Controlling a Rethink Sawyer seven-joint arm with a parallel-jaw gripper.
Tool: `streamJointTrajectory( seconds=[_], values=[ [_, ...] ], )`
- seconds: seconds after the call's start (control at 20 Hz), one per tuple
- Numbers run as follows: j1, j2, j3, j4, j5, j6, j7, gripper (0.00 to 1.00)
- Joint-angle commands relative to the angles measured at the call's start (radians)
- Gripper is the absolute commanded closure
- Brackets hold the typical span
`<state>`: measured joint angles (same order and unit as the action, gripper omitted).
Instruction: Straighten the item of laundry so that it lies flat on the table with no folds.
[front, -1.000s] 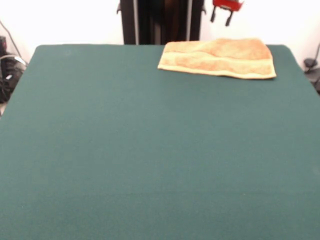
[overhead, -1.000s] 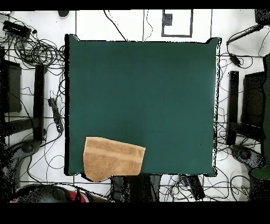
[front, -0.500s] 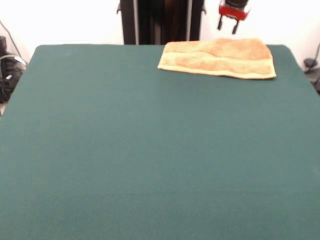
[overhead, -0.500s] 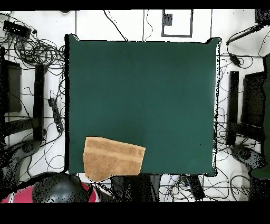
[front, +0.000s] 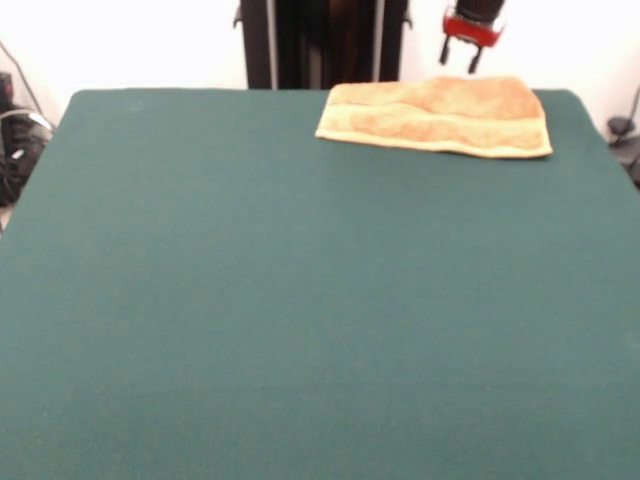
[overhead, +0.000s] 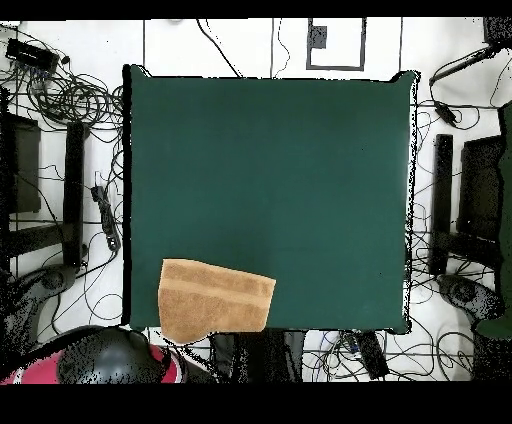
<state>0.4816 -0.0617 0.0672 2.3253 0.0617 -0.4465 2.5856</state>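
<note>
As my gripper (front: 458, 58) hangs with jaws parted and empty, the folded towel (front: 436, 117) lies off to one side (long axis along the worktop (front: 300, 300) edge).

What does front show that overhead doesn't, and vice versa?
Front only: the claw, red with dark fingers apart, hanging just behind the towel's far edge, and the fold ridge across the towel. Overhead only: the towel's corner hanging past the table's edge on the base side, the cables on the floor around the table, and the arm's dark and red bulk. Both: the folded towel at one table corner, nothing else on the table.
</note>
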Motion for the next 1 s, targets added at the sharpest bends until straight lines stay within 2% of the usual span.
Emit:
streamJointTrajectory(
  seconds=[0.05, 0.2, 0.35, 0.8, 1.0],
  values=[
    [-0.008, 0.033, 0.086, -0.272, 0.121, 0.099, 0.102, 0.0],
    [-0.031, 0.062, 0.101, -0.315, 0.106, 0.112, 0.084, 0.0],
    [0.046, 0.053, 0.051, -0.339, 0.157, 0.112, 0.078, 0.0],
    [0.059, 0.105, 0.075, -0.434, 0.19, 0.115, 0.104, 0.0],
    [0.054, 0.128, 0.073, -0.496, 0.144, 0.175, 0.028, 0.0]
  ],
)
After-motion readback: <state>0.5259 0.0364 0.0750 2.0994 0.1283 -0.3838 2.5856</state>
